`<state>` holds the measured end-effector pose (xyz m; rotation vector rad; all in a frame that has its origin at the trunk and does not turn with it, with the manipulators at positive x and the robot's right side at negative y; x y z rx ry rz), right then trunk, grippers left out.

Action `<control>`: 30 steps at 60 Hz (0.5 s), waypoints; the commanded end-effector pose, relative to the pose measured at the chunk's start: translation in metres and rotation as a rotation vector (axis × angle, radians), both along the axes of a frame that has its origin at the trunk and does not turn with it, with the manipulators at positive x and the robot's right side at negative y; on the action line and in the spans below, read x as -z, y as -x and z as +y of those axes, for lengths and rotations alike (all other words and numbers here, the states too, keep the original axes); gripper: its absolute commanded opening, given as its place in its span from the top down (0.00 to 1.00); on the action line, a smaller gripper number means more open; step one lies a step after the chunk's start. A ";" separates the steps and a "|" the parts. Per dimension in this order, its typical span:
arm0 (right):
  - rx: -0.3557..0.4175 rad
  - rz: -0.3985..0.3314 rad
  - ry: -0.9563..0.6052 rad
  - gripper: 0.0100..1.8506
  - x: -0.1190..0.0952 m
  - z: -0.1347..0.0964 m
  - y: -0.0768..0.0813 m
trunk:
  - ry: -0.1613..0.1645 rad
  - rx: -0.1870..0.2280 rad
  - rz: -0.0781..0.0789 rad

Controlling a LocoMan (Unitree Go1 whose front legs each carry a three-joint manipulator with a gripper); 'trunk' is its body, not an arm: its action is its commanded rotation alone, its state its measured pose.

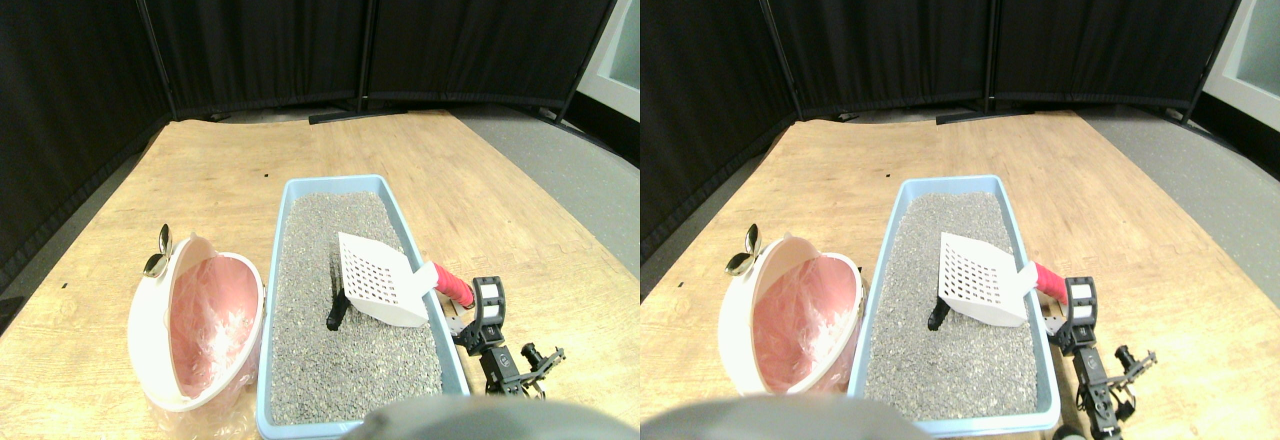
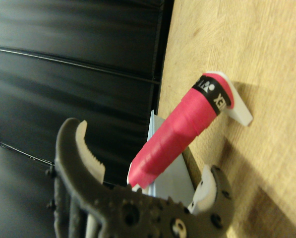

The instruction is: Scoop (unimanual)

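A white slotted scoop (image 1: 378,278) lies tilted over the right rim of the blue litter box (image 1: 330,182), its blade above the grey litter (image 1: 330,360). Its red wrapped handle (image 1: 452,284) sticks out past the rim towards my right gripper (image 1: 484,302). In the wrist view the red handle (image 2: 180,133) runs into the gap of my gripper (image 2: 150,163); the jaws stand open on either side of it and do not press on it. A small black lump (image 1: 337,311) sits in the litter just beside the scoop's blade.
A white oval bin (image 1: 141,332) lined with a pink bag stands left of the litter box, a shiny metal clip (image 1: 158,251) on its far rim. Black curtain screens (image 1: 300,30) close off the back. A wooden tabletop spreads to the right.
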<state>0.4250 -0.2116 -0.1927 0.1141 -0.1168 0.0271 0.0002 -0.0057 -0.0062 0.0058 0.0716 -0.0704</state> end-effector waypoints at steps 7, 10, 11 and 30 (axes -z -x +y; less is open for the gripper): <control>0.026 0.001 -0.024 0.49 0.003 -0.007 -0.010 | 0.024 -0.004 -0.005; 0.019 -0.007 -0.026 0.49 0.005 -0.007 -0.011 | 0.024 -0.004 -0.005; 0.019 -0.009 -0.027 0.49 0.005 -0.008 -0.012 | 0.024 -0.005 -0.008; 0.035 0.034 -0.019 0.48 0.002 -0.011 -0.024 | 0.030 -0.014 -0.020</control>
